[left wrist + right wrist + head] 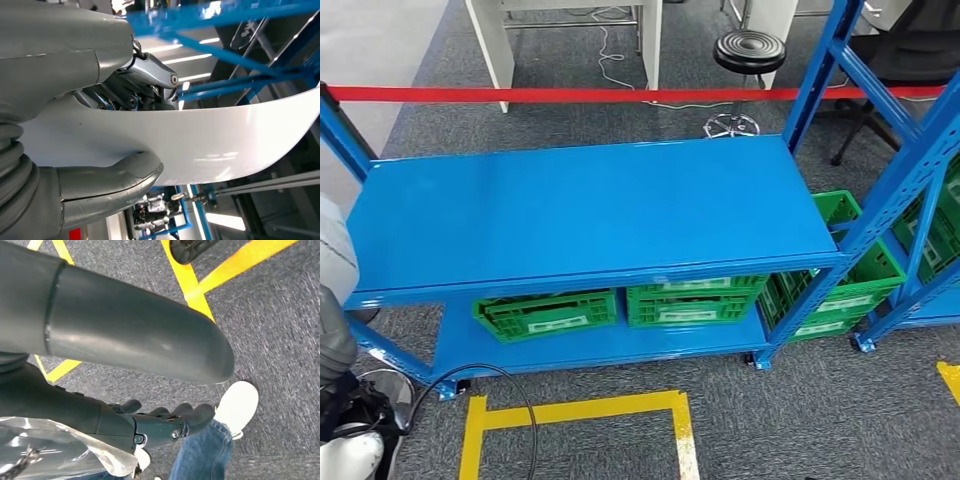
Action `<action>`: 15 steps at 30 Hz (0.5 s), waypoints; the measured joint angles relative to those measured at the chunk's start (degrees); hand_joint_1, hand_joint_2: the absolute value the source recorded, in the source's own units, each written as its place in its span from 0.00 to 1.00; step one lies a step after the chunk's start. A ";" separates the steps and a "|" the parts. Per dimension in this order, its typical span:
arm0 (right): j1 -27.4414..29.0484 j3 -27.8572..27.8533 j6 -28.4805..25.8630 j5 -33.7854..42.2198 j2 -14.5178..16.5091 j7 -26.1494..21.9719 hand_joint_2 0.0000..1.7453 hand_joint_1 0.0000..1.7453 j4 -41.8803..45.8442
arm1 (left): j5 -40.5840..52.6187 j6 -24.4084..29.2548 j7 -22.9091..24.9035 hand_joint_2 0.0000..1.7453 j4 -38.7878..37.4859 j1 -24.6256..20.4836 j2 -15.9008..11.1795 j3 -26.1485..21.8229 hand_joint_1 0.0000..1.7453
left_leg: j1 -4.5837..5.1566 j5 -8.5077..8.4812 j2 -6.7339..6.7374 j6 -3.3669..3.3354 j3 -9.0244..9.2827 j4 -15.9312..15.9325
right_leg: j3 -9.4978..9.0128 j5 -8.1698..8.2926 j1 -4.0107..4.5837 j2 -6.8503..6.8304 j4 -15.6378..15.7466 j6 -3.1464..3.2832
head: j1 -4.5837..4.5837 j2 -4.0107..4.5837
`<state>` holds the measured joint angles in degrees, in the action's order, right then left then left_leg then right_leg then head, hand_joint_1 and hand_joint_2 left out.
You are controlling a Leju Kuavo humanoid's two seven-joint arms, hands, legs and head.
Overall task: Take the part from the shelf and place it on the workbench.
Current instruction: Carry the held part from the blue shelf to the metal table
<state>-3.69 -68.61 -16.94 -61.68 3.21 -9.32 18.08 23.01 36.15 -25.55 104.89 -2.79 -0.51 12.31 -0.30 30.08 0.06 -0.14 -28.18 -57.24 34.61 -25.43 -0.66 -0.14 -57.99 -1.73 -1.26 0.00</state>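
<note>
In the left wrist view my left hand (124, 125) grips a white curved part (234, 140), thumb on one face and dark fingers (151, 80) on the other. The head view shows that hand (339, 400) low at the left edge, with the white part (350, 455) below it, off the front left corner of the blue bench top (592, 210). The bench top is bare. My right hand (166, 425) hangs over grey carpet, its fingers stretched out and holding nothing.
Green crates (546, 312) fill the lower blue shelf. A taller blue rack (916, 150) with more crates stands at the right. Red barrier tape (546, 94) and a black stool (749, 50) lie behind. Yellow floor lines (576, 408) and a black cable (497, 375) lie in front. A person's white shoe (237, 405) is near my right hand.
</note>
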 joint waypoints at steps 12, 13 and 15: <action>-0.23 0.00 0.55 0.53 0.02 -0.70 0.00 0.00 0.28 | 0.14 0.53 0.00 1.00 0.19 0.67 -0.01 -0.04 1.00 | 0.96 -6.94 0.51 -1.54 -7.55 0.06 | -8.23 -6.25 0.34 0.07 -0.42 0.47 | -0.58 0.00; -0.33 -0.01 0.73 0.69 0.01 -0.92 0.00 0.00 0.36 | 0.14 0.60 0.00 1.00 0.20 0.66 -0.01 -0.05 1.00 | 0.98 -7.40 0.56 -1.26 -7.69 0.01 | -9.84 -6.91 0.49 0.09 2.29 0.65 | -0.57 0.00; -0.30 -0.02 1.10 1.08 0.07 -1.51 0.00 0.00 0.39 | 0.15 0.70 0.00 1.00 0.22 0.66 -0.04 -0.08 1.00 | 0.89 -8.23 0.63 -0.62 -7.92 0.04 | -9.95 -6.94 0.57 0.06 3.74 1.01 | -0.58 0.00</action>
<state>-3.99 -68.63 -15.84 -60.60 3.28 -10.83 18.46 23.16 36.86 -25.55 105.11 -2.13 -0.55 12.22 0.59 21.85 0.69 -0.76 -36.11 -57.20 24.66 -32.37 -0.09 -0.07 -54.25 -0.72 -1.84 0.00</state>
